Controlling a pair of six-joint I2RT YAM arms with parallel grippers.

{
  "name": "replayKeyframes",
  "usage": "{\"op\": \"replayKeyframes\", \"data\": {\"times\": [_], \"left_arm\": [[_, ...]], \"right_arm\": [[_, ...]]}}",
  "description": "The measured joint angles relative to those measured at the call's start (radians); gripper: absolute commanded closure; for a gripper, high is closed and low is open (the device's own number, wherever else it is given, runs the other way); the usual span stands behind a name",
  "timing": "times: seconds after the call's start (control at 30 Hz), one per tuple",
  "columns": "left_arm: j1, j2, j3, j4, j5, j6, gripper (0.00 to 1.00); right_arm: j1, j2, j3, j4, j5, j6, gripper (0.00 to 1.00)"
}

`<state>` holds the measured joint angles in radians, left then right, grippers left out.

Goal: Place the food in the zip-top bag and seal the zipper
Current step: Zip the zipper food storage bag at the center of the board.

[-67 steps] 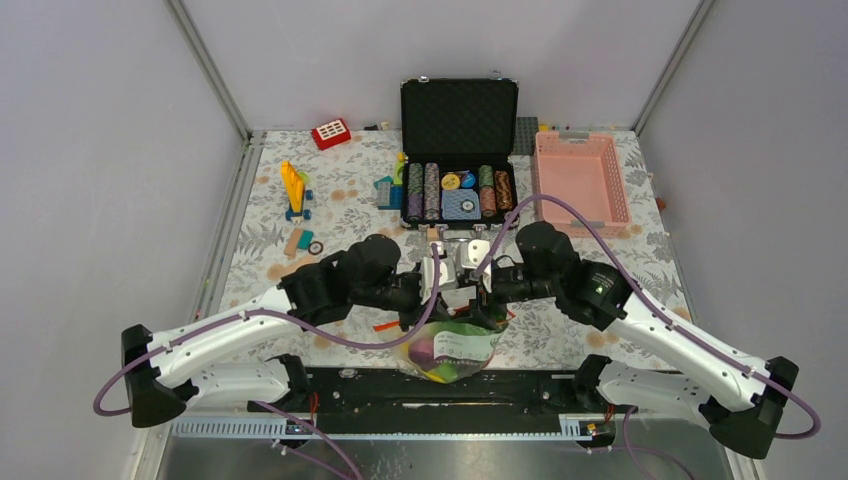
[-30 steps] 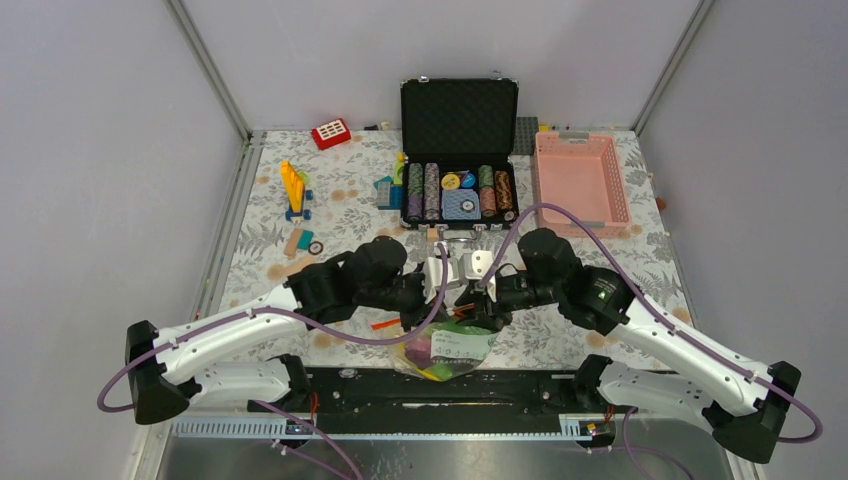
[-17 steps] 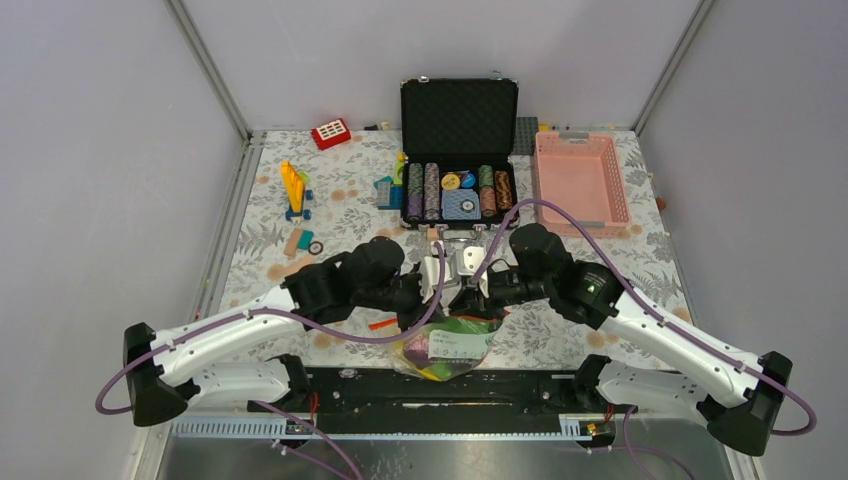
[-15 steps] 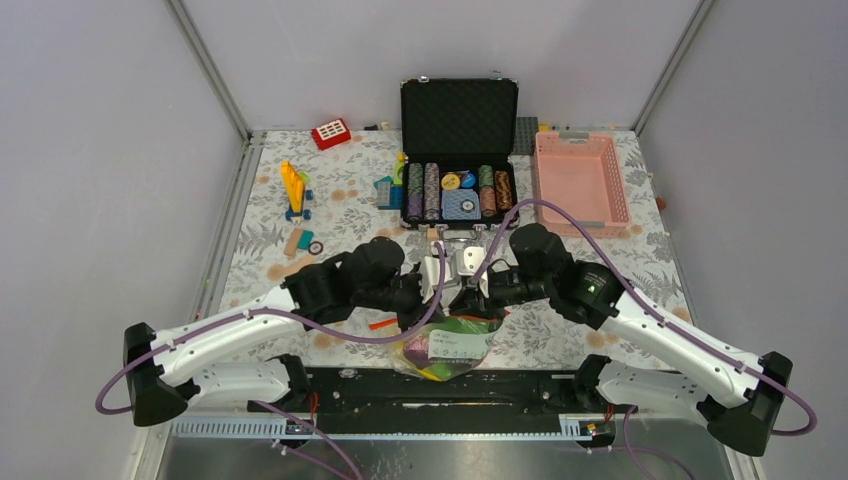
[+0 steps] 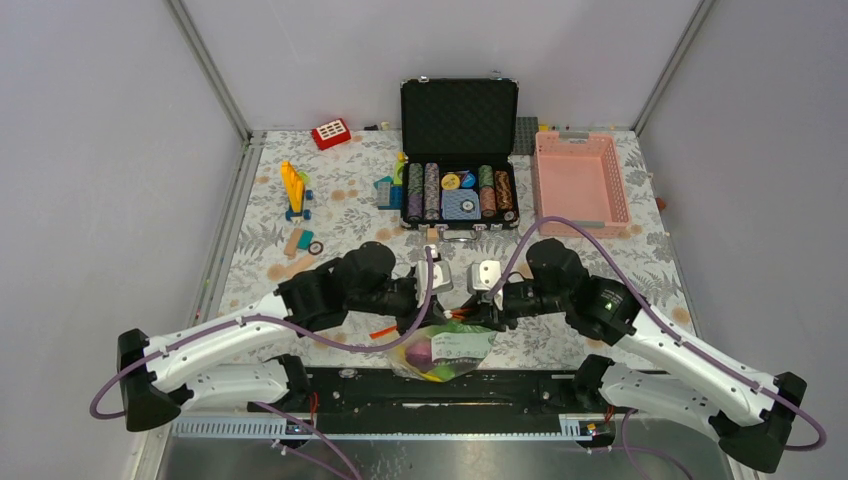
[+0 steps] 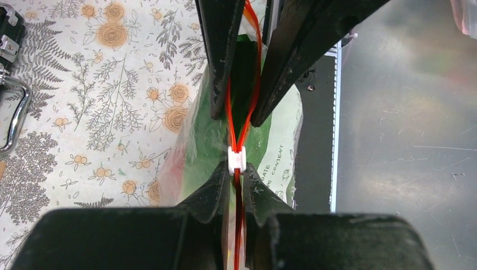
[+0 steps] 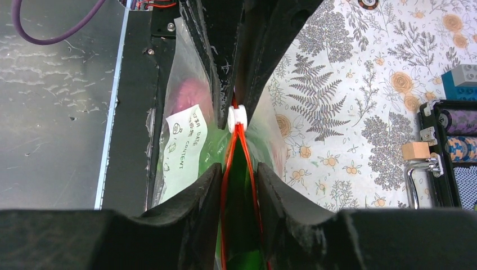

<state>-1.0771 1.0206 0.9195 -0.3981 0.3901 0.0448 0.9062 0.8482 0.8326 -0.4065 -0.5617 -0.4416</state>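
1. The left gripper (image 6: 236, 179) was pinched tight on the zipper (image 6: 229, 124), right next to the small white slider (image 6: 237, 160).
2. The right gripper (image 7: 239, 174) was partly open. Its two fingers stood one on each side of the zipper, at the part where the two orange-red strips were apart. I could not tell if the fingers pressed on the strips.
3. The two grippers faced each other, tip close to tip, with the slider between them.
4. The zip-top bag (image 5: 447, 350) was at the near edge of the table (image 5: 350, 215), between the two arms. It had a white label (image 7: 183, 146) on its side.
5. The food (image 5: 421, 353) was inside the bag. Purple, green and yellow pieces showed through the clear plastic.
6. A black case (image 5: 459, 115) stood open at the far side of the table, with rows of poker chips (image 5: 430, 190) in it.
7. A pink basket (image 5: 582, 185) sat just beside the case, on the right.
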Motion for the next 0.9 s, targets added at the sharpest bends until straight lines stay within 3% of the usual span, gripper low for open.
{"op": "replayKeyframes", "data": {"times": [0.07, 0.17, 0.33, 0.5, 0.63, 0.9], "left_arm": [[0.000, -0.011, -0.012, 0.010, 0.008, 0.002, 1.00], [0.000, -0.014, -0.014, 0.012, 0.016, 0.005, 1.00], [0.000, -0.014, -0.014, 0.003, 0.020, 0.008, 0.98], [0.000, -0.014, -0.014, -0.002, 0.006, 0.005, 0.69], [0.000, -0.043, -0.014, 0.008, -0.024, -0.005, 0.54], [0.000, -0.154, -0.098, 0.003, -0.084, -0.029, 0.47]], "right_arm": [[0.000, -0.007, -0.005, 0.001, -0.003, -0.004, 0.61], [0.000, -0.005, -0.005, 0.002, -0.010, -0.007, 0.70], [0.000, 0.019, -0.005, 0.001, -0.036, -0.012, 1.00], [0.000, 0.025, -0.005, 0.001, -0.042, -0.015, 1.00], [0.000, 0.013, -0.008, -0.003, -0.034, -0.010, 1.00], [0.000, -0.031, -0.019, -0.016, -0.003, 0.010, 1.00]]}}
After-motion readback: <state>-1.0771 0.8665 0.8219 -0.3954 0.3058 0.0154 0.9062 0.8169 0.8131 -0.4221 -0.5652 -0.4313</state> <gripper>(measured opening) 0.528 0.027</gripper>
